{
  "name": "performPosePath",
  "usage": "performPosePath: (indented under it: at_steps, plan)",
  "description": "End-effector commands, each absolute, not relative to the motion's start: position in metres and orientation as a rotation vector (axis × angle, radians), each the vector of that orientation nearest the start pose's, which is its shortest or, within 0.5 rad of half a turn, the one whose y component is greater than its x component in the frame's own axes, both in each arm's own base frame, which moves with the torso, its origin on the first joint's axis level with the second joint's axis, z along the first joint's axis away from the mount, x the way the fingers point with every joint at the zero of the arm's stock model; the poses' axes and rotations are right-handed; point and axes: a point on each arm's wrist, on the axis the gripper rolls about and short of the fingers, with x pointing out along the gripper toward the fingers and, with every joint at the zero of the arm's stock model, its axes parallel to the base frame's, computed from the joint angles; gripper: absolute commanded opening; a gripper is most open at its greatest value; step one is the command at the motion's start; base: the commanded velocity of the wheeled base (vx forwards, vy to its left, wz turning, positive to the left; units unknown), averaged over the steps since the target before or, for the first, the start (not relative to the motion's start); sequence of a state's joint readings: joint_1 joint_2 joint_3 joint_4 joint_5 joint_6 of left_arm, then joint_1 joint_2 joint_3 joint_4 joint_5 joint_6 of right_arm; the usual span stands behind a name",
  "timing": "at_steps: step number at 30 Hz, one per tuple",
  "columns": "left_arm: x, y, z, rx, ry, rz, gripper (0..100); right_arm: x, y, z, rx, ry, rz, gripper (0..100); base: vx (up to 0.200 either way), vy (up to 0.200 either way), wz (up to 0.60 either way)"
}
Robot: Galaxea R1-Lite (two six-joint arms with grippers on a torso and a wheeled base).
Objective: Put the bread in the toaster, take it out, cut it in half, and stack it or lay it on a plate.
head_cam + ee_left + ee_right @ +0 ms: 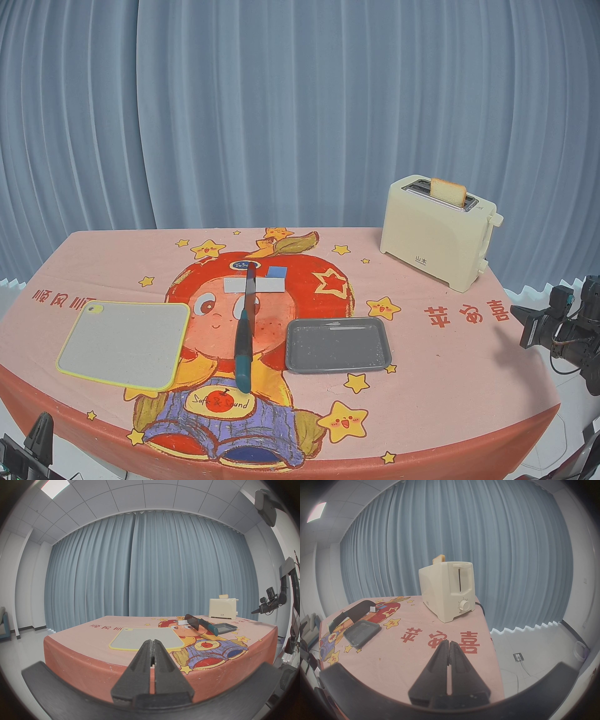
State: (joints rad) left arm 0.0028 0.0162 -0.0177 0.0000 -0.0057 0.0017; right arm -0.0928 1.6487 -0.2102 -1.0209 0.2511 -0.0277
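Observation:
A slice of bread (448,191) stands in the slot of the cream toaster (434,232) at the back right of the table, its top edge sticking out. From the right wrist the toaster (448,591) and bread (438,558) appear beyond my right gripper (449,643), which is shut and empty near the table's right edge. A teal-handled knife (245,331) rests on a stand in the middle. A grey plate (337,344) lies to its right, a cutting board (125,343) to its left. My left gripper (153,642) is shut and empty, off the table's front left corner.
The table carries a pink cartoon cloth (437,387). Blue curtains hang behind. My right arm (556,328) hovers off the table's right side. A white and blue block (269,280) supports the knife blade.

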Motion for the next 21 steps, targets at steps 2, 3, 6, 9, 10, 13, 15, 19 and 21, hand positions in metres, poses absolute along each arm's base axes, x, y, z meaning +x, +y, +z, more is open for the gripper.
performPosePath:
  at_steps: [2,3,6,9,10,13,15,19,21]
  plan:
    - [-0.023,0.000,0.076,0.002,-0.002,-0.003,0,0.220,-0.018,0.093,0.050,0.413,0.146,0,0.000,0.000,0.00]
    - [-0.023,0.000,0.076,0.002,-0.002,-0.003,0,0.220,-0.019,0.092,0.051,0.416,0.144,0,0.000,0.000,0.00]
    - [-0.023,0.000,0.075,0.002,0.000,-0.003,0,0.224,-0.023,0.093,0.053,0.410,0.131,0,0.000,0.000,0.00]
    - [-0.023,0.000,0.075,0.002,0.000,-0.003,0,0.226,-0.024,0.091,0.056,0.419,0.128,0,0.000,0.000,0.00]
    - [-0.023,0.000,0.076,0.002,-0.002,-0.003,0,0.227,-0.024,0.090,0.057,0.423,0.128,0,0.000,0.000,0.00]
    - [-0.023,0.000,0.075,0.002,0.000,-0.003,0,0.231,-0.027,0.089,0.060,0.423,0.119,0,0.000,0.000,0.00]
    - [-0.023,0.000,0.075,0.002,0.000,-0.003,0,0.231,-0.030,0.088,0.067,0.426,0.122,0,0.000,0.000,0.00]
    - [-0.023,0.000,0.075,0.002,0.000,-0.003,0,0.233,-0.034,0.090,0.080,0.415,0.141,0,0.000,0.000,0.00]
    - [-0.023,0.000,0.076,0.002,-0.002,-0.003,0,0.233,-0.034,0.088,0.089,0.421,0.154,0,0.000,0.000,0.00]
